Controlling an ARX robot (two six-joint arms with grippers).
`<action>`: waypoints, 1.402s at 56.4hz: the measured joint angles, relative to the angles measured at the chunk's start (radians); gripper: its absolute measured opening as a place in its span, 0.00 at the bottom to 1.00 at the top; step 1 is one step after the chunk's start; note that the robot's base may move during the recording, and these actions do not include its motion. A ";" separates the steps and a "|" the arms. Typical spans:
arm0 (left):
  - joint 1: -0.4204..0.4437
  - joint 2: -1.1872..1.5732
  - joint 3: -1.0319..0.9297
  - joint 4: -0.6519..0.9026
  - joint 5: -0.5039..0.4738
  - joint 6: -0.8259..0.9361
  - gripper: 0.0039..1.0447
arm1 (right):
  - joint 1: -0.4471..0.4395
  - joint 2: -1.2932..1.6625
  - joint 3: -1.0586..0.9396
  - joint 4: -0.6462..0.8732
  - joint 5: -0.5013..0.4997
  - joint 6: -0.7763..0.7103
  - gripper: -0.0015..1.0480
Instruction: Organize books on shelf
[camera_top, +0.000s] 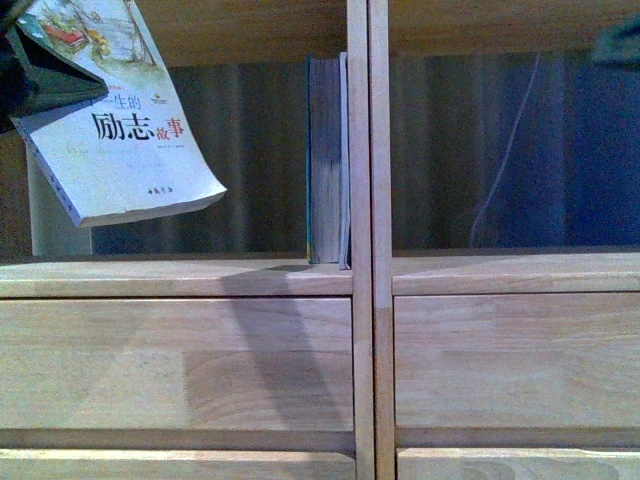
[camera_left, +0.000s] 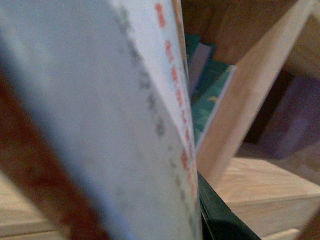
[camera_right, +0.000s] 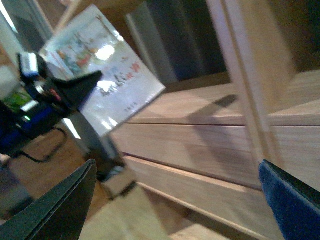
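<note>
My left gripper (camera_top: 58, 80) is shut on the white paperback book (camera_top: 125, 150) and holds it tilted in the air at the upper left, in front of the left open compartment. In the left wrist view the paperback (camera_left: 100, 125) fills most of the picture, with one dark finger (camera_left: 220, 215) beside its red-printed spine. The thicker teal-edged book (camera_top: 328, 160) stands upright on the shelf board (camera_top: 170, 278), against the twin centre posts (camera_top: 368, 200). It also shows in the left wrist view (camera_left: 207, 100). My right gripper (camera_right: 175, 210) is open and empty, facing the drawer fronts (camera_right: 200, 145) lower down.
A white cable (camera_top: 500, 160) hangs in the right compartment. A pale upright panel (camera_top: 50, 220) stands at the far left behind the paperback. Two rows of drawer fronts (camera_top: 180, 360) lie below the shelf board. A small box (camera_right: 117, 180) sits on the wooden floor.
</note>
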 joint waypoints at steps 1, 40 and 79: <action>-0.001 0.013 0.011 -0.002 -0.012 0.024 0.06 | -0.015 -0.016 -0.003 -0.023 0.011 -0.041 0.93; -0.107 0.475 0.506 -0.140 -0.311 0.665 0.06 | -0.059 -0.137 -0.037 -0.095 0.131 -0.525 0.93; -0.203 0.690 0.807 -0.183 -0.432 0.739 0.06 | -0.059 -0.137 -0.037 -0.095 0.130 -0.526 0.93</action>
